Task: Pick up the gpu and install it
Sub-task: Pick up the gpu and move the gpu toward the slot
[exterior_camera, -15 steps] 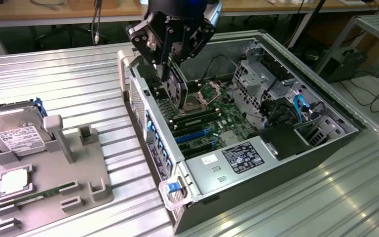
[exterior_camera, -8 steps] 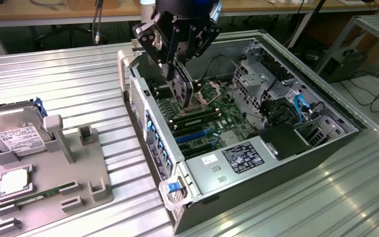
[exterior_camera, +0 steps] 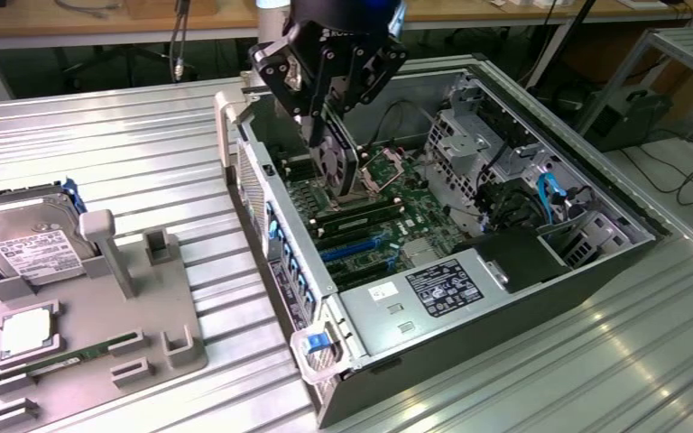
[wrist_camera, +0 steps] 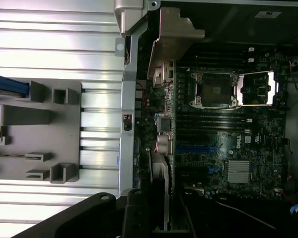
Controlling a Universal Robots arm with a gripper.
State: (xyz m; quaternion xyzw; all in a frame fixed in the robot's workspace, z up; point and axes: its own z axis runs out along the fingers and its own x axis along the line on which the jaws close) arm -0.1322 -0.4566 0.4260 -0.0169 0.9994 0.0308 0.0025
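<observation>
Gripper (exterior_camera: 322,126) clenched on the gpu (exterior_camera: 344,167); I hold the dark card by its upper edge, upright and turned partly toward the exterior view, with its lower part down inside the open computer case (exterior_camera: 503,361); it stands close to the case's wall on the exterior view's left, above the motherboard (exterior_camera: 419,194); I cannot tell whether its lower edge touches a slot. In the wrist view my gripper (wrist_camera: 139,213) shows as dark metal, and the gpu (wrist_camera: 160,193) runs out from it as a narrow silvery strip along the edge of the motherboard (wrist_camera: 228,144). Just beside the card in the exterior view lies the processor socket (exterior_camera: 385,170), its frame open; the wrist view shows the same socket (wrist_camera: 213,89) with long memory slots on either side, and a small finned heatsink (wrist_camera: 238,171) farther along the board. A blue cable (exterior_camera: 551,194) loops through the drive bays at the case's far side, on the exterior view's right. The case lies on a ribbed metal bench (exterior_camera: 118,144); well apart from it, on the exterior view's left, sits a grey parts holder (exterior_camera: 94,334); a silver hard drive (exterior_camera: 22,239) with a white label rests in the holder's far end.
</observation>
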